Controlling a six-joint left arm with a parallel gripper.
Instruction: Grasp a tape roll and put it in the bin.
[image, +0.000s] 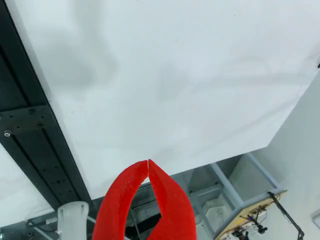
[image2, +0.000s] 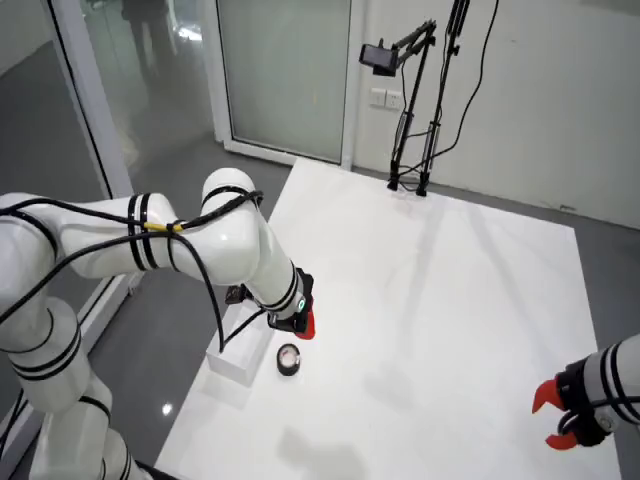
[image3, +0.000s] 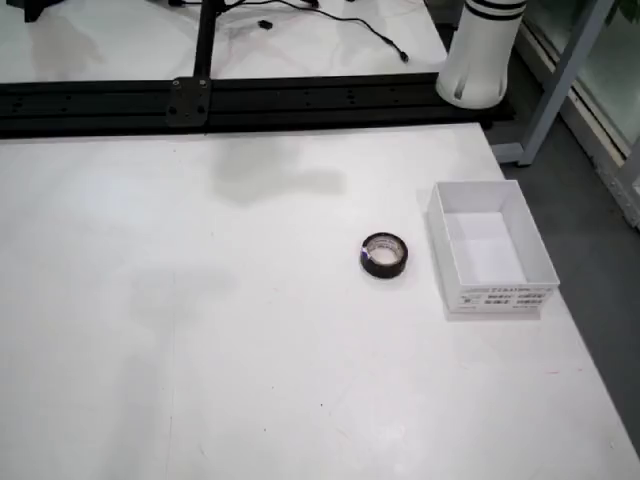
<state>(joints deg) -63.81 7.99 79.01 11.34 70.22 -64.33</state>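
Red fingers (image: 148, 162) are pressed together at the tips, nothing between them; that's clear in the view that rides on the gripper, where the 2 red tips meet in a point over bare white tabletop (image: 165, 85). That view also catches a black rail (image: 35, 145) running along the left edge of the tabletop and some grey frame members below it.

In the side view, the working arm (image2: 200, 245) reaches in from the left with its red tip (image2: 305, 323) hanging above the left part of the tabletop (image2: 440, 300). The tape roll (image2: 288, 359) lies flat on the tabletop just below and slightly left of the tip in that view, apart from it. The white bin (image2: 240, 350) sits just left of the roll, partly hidden behind the arm's wrist and cable. A 2nd arm with red fingers (image2: 556, 420) shows at the lower right edge. A camera stand (image2: 410, 120) is at the far end of the tabletop.

In the overhead view, the black tape roll (image3: 384, 255) lies flat with its hole up, right of centre on the tabletop (image3: 200, 350). The open white bin (image3: 490, 245) is just to the right of it, not touching, near the tabletop's right edge, label on its near wall. Bin interior looks empty. No gripper in the overhead view; a white arm base (image3: 480, 55) stands at the top right behind a black rail (image3: 250, 100).
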